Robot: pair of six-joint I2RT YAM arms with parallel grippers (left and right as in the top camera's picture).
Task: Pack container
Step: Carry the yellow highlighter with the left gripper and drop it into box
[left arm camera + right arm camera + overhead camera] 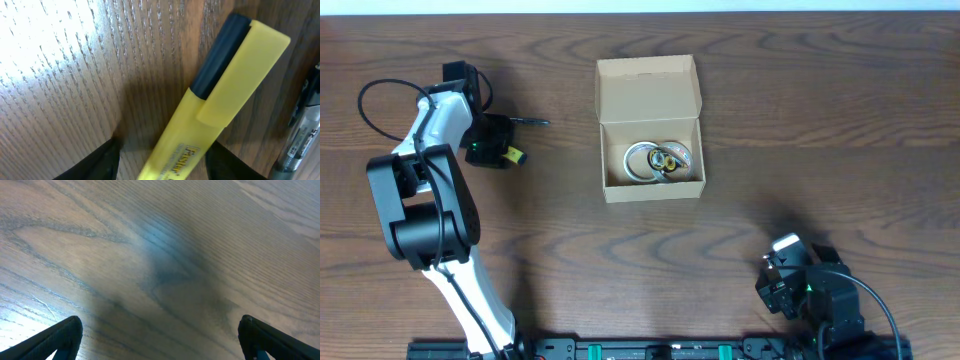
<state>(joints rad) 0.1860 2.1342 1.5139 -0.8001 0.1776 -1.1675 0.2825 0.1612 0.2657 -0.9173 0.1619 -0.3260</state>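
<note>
The container (649,92) is a tan cardboard box with its flap lid laid back, standing at the table's middle back. Inside it lie tape rolls (660,160). A yellow highlighter (220,100) with a black end lies on the wood at the left, and a bit of the highlighter (517,156) shows in the overhead view. My left gripper (162,160) straddles its body. The right finger (230,165) is against it and the left finger (95,165) stands a little off. My right gripper (160,340) hangs open over bare wood at the front right.
A dark pen (305,130) lies just right of the highlighter, and the pen (532,122) also shows beside the left gripper (492,140) from overhead. The right arm (800,285) sits near the front edge.
</note>
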